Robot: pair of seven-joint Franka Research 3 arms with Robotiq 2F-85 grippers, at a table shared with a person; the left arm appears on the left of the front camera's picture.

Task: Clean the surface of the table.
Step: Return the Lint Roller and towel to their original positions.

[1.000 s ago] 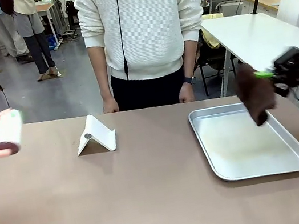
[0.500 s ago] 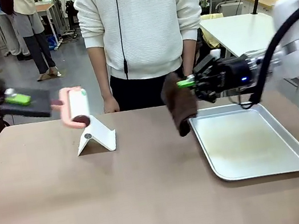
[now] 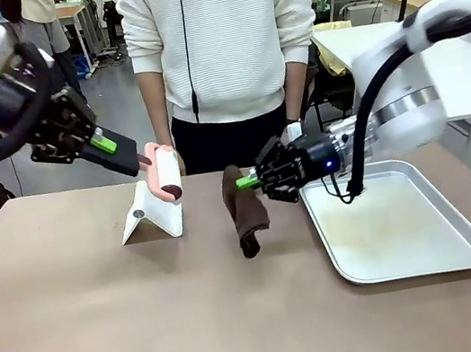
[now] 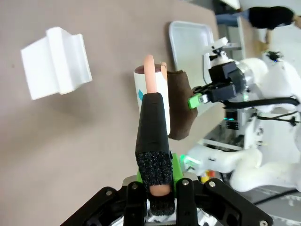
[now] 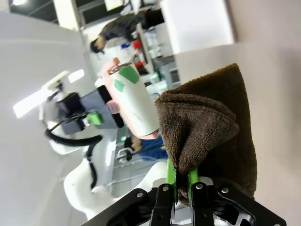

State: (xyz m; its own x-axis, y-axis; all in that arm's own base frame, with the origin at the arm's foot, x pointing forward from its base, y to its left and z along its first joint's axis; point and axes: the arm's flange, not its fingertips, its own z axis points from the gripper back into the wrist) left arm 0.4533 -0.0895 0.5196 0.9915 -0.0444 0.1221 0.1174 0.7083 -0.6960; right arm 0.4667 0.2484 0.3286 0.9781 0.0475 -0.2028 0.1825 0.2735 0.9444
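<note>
The brown table (image 3: 107, 326) spans the front view. My left gripper (image 3: 105, 145) is shut on the black handle of a pink lint roller (image 3: 165, 172), whose head hangs high beside a white stand (image 3: 151, 214). In the left wrist view the gripper (image 4: 157, 175) clamps the roller handle (image 4: 153, 127). My right gripper (image 3: 248, 181) is shut on a dark brown cloth (image 3: 244, 213) that hangs left of the tray, its lower end close to the table top. The right wrist view has the cloth (image 5: 211, 127) bunched between the pads (image 5: 170, 176), with the roller (image 5: 134, 101) beyond.
A silver metal tray (image 3: 467, 249) lies on the right part of the table. A person in a white sweater (image 3: 225, 41) stands at the far edge, hands resting by it. The near half of the table is bare. White tables stand behind on the right.
Both arms swung in toward the middle. The left carried the roller right, to beside the white stand. The right carried the cloth left, off the tray to the table's centre.
</note>
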